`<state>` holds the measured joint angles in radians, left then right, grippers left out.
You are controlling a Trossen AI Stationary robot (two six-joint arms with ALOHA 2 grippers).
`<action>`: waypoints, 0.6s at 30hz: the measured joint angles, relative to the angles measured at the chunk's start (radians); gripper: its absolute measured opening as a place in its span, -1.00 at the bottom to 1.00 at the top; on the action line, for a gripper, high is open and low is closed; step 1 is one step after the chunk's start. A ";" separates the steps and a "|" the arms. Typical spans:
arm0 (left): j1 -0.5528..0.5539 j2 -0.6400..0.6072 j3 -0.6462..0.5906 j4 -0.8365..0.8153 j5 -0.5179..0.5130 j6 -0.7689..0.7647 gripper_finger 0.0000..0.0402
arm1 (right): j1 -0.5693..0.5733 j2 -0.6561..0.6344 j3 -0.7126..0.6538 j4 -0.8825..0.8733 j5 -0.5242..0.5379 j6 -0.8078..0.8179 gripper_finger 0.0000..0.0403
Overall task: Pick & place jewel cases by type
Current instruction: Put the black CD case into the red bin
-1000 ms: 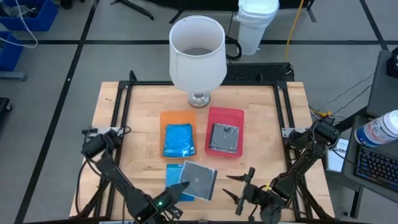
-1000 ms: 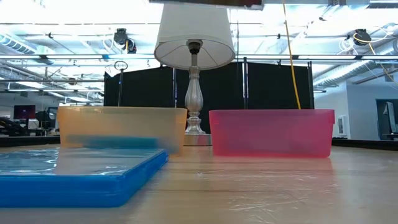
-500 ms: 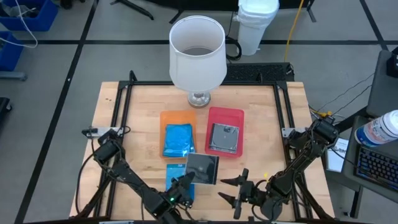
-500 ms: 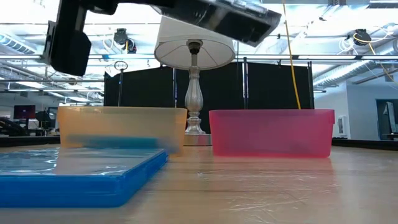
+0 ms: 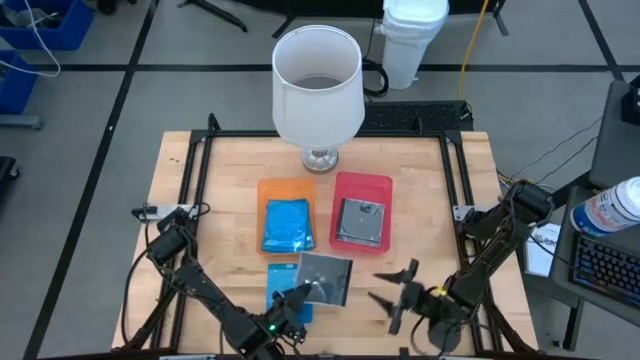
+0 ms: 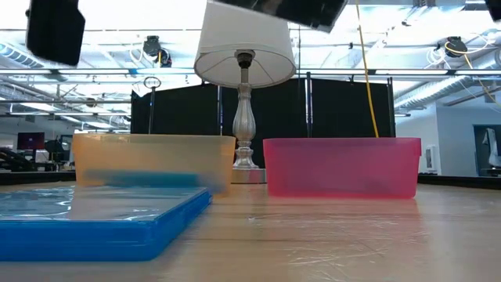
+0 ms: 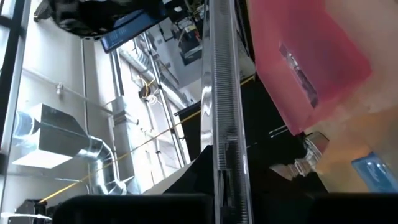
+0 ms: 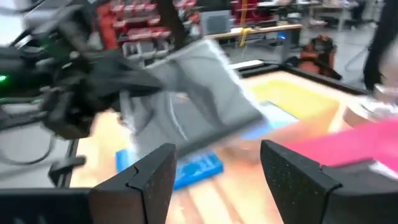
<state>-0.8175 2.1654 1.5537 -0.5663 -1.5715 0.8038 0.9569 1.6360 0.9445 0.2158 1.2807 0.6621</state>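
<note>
My left gripper (image 5: 301,294) is near the table's near edge, shut on a dark grey jewel case (image 5: 326,277) held in the air; the case shows at the low view's top (image 6: 291,8) and in the right wrist view (image 8: 193,93). A blue jewel case (image 5: 281,291) lies flat on the table below it (image 6: 94,219). The orange tray (image 5: 287,190) holds blue cases (image 5: 288,224). The red tray (image 5: 362,184) holds a grey case (image 5: 359,220). My right gripper (image 5: 396,293) is open, right of the held case, touching nothing. My left gripper pinches the dark grey jewel case between its two fingers at the case's near-left edge (image 5: 310,288), coming from the table's near-left side. In the left wrist view the case stands edge-on (image 7: 224,124) between the fingers. It is lifted clear of the table and tilted.
A table lamp with a white shade (image 5: 317,85) stands on the table behind the two trays, its silver stem (image 6: 244,117) between them in the low view. Bare wood lies right of the red tray (image 5: 440,220) and left of the orange tray (image 5: 215,220).
My left gripper has turned with the dark grey case, staying at about the same height; the case now hangs tilted in the air. The blue case has stayed in place. My right gripper has shifted slightly to the right.
</note>
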 joint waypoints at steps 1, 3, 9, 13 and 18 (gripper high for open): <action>-0.002 0.000 0.008 0.001 0.000 0.002 -0.87 | 0.008 -0.020 -0.037 0.005 0.010 0.051 0.09; -0.003 0.000 0.032 0.000 0.001 0.009 -0.91 | 0.024 -0.057 -0.127 0.056 0.027 0.174 0.08; 0.016 0.000 0.165 -0.002 0.000 0.030 -0.90 | 0.009 -0.065 -0.409 0.589 -0.044 0.298 0.13; 0.038 0.000 0.251 -0.004 -0.001 0.031 -0.84 | -0.051 -0.031 -0.487 0.966 -0.194 0.212 0.15; 0.047 0.000 0.284 -0.005 -0.001 0.026 -0.82 | -0.152 -0.023 -0.467 1.218 -0.484 -0.029 0.14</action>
<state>-0.7708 2.1651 1.8374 -0.5710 -1.5722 0.8300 0.8051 1.6128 0.4770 1.4342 0.7971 0.6328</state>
